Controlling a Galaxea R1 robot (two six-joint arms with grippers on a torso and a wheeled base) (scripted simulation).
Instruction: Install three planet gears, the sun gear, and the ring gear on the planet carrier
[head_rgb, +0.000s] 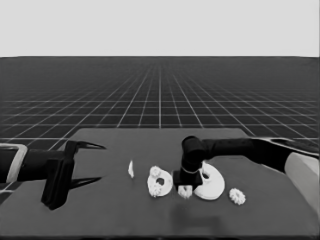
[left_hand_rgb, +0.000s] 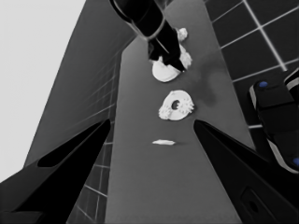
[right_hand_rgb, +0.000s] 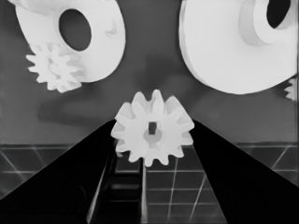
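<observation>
My right gripper (right_hand_rgb: 152, 135) holds a gear (right_hand_rgb: 152, 128) between both round parts; left gripper (head_rgb: 87, 162) waits wide.

Smaller white flat round part with dark centre hole (head_rgb: 159, 182) lies mid-table; two small white toothed gears sit on it, one at its far edge (head_rgb: 155, 172), one at its near edge (head_rgb: 158, 190). Larger thick white round part with raised hub (head_rgb: 212, 183) lies flat just to its right, partly hidden. Third white toothed gear (right_hand_rgb: 153, 129) is held in my right gripper between the two. Fourth gear (head_rgb: 237, 196) lies flat just right of the larger part.
</observation>
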